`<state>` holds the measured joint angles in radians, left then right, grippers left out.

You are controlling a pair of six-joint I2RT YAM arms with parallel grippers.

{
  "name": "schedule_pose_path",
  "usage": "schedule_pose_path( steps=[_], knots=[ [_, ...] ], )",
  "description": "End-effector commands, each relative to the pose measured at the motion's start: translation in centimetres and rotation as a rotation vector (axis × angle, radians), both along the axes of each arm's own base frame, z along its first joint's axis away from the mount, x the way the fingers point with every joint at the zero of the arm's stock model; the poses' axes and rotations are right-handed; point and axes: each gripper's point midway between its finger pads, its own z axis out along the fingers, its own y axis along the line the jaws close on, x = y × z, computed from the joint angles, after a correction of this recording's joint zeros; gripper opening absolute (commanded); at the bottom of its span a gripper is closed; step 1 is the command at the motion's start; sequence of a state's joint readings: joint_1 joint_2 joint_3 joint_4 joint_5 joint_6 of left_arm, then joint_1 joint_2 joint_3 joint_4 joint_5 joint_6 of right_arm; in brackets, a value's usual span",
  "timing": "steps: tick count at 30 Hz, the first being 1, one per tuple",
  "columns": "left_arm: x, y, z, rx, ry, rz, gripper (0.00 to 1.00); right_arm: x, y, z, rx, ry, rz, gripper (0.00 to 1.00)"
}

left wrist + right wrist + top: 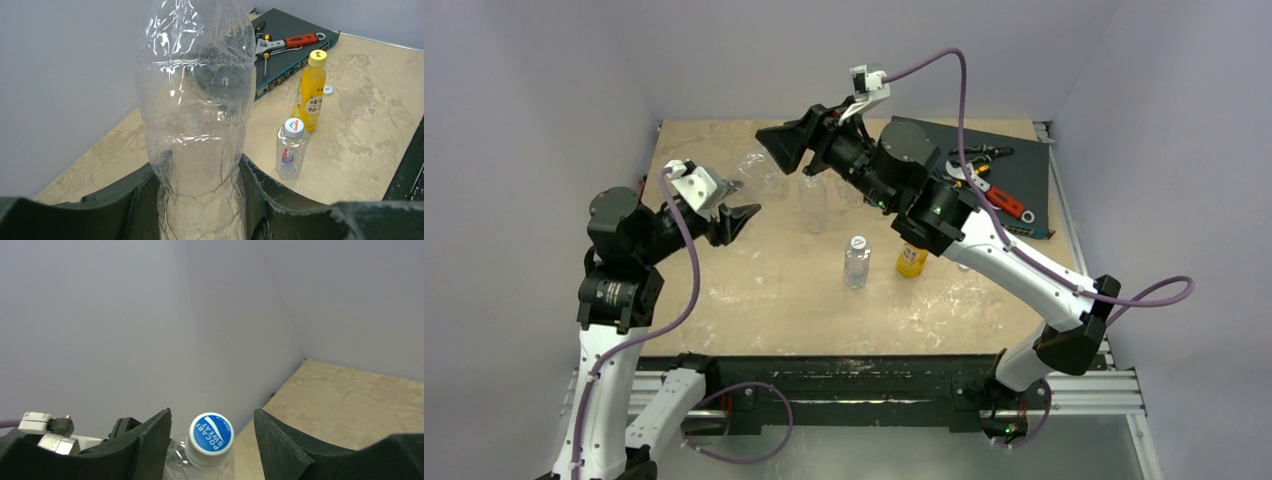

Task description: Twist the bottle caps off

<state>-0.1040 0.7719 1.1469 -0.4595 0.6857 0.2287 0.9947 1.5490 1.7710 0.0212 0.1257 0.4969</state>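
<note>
My left gripper [736, 216] [197, 169] is shut on the lower body of a large clear bottle [197, 110] [759, 172], which leans toward the right arm. Its blue-topped cap [211, 436] sits between the fingers of my right gripper [212, 427] [786, 150], which is open with a gap on both sides. A small clear bottle [856, 264] [291, 152] with a white cap [294, 127] stands mid-table. Beside it is the orange-yellow bottle [310, 102] [911, 261] with its yellow cap [317, 58] on. Another clear bottle [812, 205] stands behind. A loose white cap [328, 89] lies on the table.
A dark flat box [1014, 185] [287, 47] at the back right carries a red-handled wrench [292, 41] and screwdrivers. Grey walls close in the table [754, 300] at the left, back and right. The right forearm [944, 215] hangs over the orange-yellow bottle.
</note>
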Motion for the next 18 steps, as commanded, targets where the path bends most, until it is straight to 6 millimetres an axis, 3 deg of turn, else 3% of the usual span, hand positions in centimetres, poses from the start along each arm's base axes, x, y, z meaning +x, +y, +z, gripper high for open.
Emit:
schedule_pose_path(
  steps=[1, 4, 10, 14, 18],
  knots=[
    [-0.1, 0.3, 0.9, 0.01, -0.054, 0.012, 0.0, 0.5, -2.4, 1.4, 0.044, -0.008, -0.109, 0.65],
    [-0.2, 0.3, 1.1, 0.005, -0.059, 0.014, 0.0, 0.3, -1.8, 1.3, 0.043, -0.003, -0.099, 0.62],
    [-0.2, 0.3, 1.3, 0.002, -0.059, 0.016, 0.0, -0.1, -1.2, 1.3, 0.068, -0.002, -0.064, 0.43],
    [-0.3, 0.3, 1.4, 0.0, -0.061, 0.016, 0.0, -0.7, -0.4, 1.2, 0.071, 0.0, -0.013, 0.38],
    [-0.3, 0.3, 1.7, -0.012, -0.058, 0.016, 0.0, -1.7, 0.4, 1.4, 0.076, 0.007, 0.057, 0.21]
  ],
)
